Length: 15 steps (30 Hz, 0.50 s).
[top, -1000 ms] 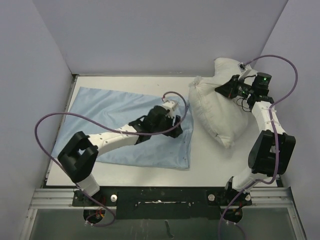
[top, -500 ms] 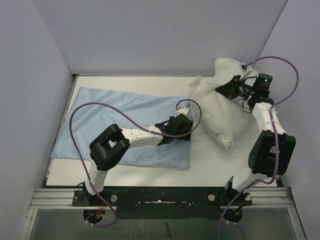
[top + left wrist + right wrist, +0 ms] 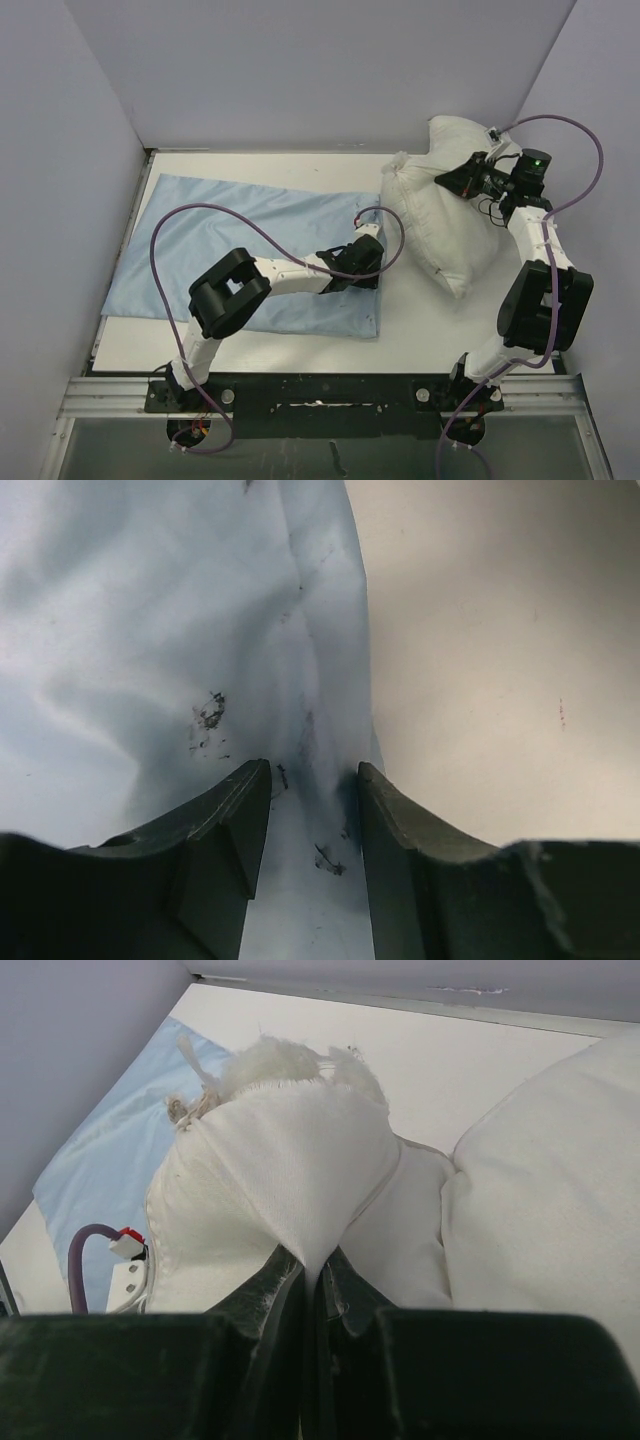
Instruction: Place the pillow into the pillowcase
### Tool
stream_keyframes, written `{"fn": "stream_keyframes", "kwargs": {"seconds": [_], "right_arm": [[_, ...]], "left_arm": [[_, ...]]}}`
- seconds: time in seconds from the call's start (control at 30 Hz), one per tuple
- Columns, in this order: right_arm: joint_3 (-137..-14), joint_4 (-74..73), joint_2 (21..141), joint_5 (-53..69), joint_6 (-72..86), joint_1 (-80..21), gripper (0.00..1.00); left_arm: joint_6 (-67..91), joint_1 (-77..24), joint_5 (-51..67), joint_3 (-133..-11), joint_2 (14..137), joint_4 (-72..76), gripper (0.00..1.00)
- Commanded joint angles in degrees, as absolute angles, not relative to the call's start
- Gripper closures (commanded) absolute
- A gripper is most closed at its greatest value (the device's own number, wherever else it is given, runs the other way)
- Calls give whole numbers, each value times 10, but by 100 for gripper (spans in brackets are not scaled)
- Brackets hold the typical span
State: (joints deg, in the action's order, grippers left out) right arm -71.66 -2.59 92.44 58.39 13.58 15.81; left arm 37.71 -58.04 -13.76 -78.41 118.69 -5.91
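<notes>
Opening is in hand: on the counter (image 3: pixel 430 325), the pillowcase (image 3: pixel 230 225) hem is straddled by the released left claw (image 3: pixel 312 780); the pillow (image 3: pixel 440 225) beside it is gripped by the clenched right claw (image 3: pixel 315 1265). One layer must next be pinched.

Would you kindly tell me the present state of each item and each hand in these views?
pillow: outside the case, a fold of its fabric pinched up.
pillowcase: spread flat on the table, looks unfilled.
left hand: open, fingers either side of the pillowcase's edge.
right hand: shut on the pillow's fabric.
</notes>
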Motion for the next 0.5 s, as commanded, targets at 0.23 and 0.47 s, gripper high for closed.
{"fn": "stream_keyframes", "kwargs": {"seconds": [0.23,0.47], "right_arm": [[-724,29,910,586,120,177,100],[-733,-5,909,654,57,179,100]], "left_arm": [[384,-562,-138,-769,1124,-47,99],[384,-510,-137,-682,956,-20,100]]}}
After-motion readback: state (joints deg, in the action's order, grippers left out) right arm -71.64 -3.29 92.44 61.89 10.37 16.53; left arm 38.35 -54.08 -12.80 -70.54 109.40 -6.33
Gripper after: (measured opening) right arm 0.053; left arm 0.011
